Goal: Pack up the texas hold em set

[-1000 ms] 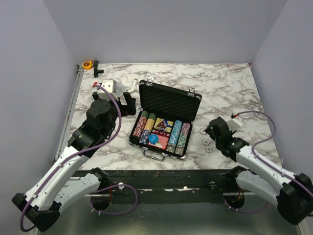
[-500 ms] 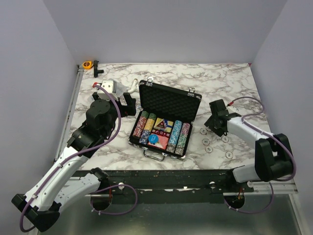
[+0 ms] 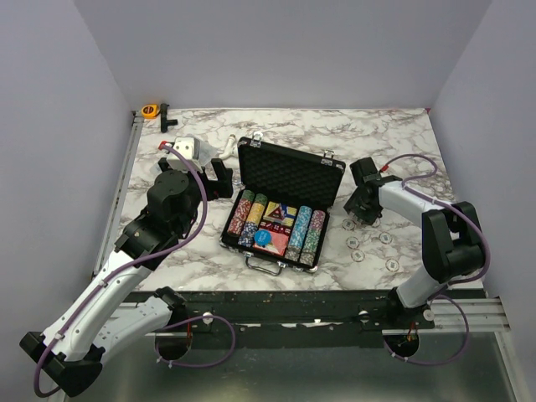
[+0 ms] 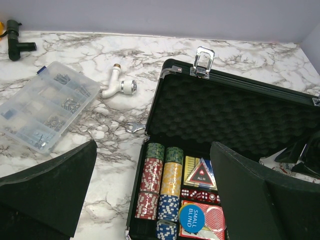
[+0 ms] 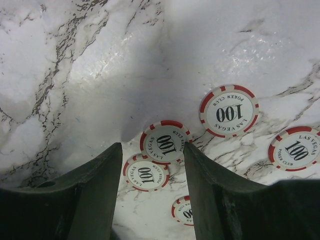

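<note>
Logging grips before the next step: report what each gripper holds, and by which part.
Nothing is held. The left gripper hangs open beside the black silver-trimmed briefcase; the right gripper straddles, jaws apart, a white red-edged 100 poker chip lying flat.

We see the black briefcase (image 3: 290, 177) open at the centre of the marble table (image 3: 385, 142), with rows of poker chips (image 3: 303, 233) and a red card deck (image 3: 270, 242) in its base. At its 9 o'clock hangs the left gripper (image 3: 220, 177). At its 3 o'clock the right gripper (image 3: 363, 214) tips down just beside scattered loose chips (image 3: 355, 244). A clear compartment box (image 3: 186, 148) lies at 10 o'clock and an orange tape measure (image 3: 150, 110) at 11.
</note>
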### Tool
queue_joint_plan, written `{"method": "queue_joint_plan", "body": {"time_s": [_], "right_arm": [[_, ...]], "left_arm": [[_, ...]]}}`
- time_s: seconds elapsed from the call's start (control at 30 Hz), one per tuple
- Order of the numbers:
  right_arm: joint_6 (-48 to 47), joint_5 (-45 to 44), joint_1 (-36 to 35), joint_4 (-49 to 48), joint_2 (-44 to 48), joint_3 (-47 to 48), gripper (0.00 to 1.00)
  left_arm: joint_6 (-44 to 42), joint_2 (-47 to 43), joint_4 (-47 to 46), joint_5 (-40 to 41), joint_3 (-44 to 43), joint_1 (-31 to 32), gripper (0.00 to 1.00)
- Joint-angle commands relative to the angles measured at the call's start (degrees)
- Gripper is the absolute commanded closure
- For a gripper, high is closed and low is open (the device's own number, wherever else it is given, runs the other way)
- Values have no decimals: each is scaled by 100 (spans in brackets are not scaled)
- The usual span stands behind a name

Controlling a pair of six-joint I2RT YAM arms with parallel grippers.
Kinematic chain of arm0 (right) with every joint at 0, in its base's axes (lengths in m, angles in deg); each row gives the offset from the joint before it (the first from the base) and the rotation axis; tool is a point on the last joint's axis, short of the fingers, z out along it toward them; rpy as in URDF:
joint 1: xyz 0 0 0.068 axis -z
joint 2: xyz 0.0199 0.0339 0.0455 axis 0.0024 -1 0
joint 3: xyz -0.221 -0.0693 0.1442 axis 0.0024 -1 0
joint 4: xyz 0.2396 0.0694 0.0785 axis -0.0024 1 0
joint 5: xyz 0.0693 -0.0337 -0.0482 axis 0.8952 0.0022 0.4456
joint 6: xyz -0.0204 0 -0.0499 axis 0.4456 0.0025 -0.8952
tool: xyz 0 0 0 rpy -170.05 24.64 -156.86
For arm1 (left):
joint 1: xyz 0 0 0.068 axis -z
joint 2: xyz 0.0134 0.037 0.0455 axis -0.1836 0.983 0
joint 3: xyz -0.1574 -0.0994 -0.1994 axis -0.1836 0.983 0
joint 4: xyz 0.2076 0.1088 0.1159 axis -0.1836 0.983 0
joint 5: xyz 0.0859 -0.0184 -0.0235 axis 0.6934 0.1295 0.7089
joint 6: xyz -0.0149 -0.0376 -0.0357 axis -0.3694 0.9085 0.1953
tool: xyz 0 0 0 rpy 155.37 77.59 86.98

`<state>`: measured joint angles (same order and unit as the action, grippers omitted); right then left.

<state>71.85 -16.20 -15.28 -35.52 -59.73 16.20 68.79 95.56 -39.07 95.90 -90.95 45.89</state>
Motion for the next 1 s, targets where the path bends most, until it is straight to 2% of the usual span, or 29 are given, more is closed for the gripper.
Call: {"method": "queue_joint_plan", "body": {"time_s": [0.0, 0.47, 0.63, 0.83, 0.97], "right_arm": [[116, -8, 17, 243, -14, 12, 46], [74, -318, 17, 443, 113, -45, 47], [-587, 194, 13, 128, 348, -115, 45], [-877, 1211, 19, -902, 1211, -820, 34], [-666, 1320, 13, -694, 1032, -740, 29]], "left_arm": [[16, -62, 6, -88, -153, -24, 6], [12, -36, 18, -109, -156, -23, 6], [37, -27, 6, -149, -157, -25, 6], [38, 23, 5, -147, -155, -24, 6], [29, 43, 14, -146, -164, -26, 6]]}}
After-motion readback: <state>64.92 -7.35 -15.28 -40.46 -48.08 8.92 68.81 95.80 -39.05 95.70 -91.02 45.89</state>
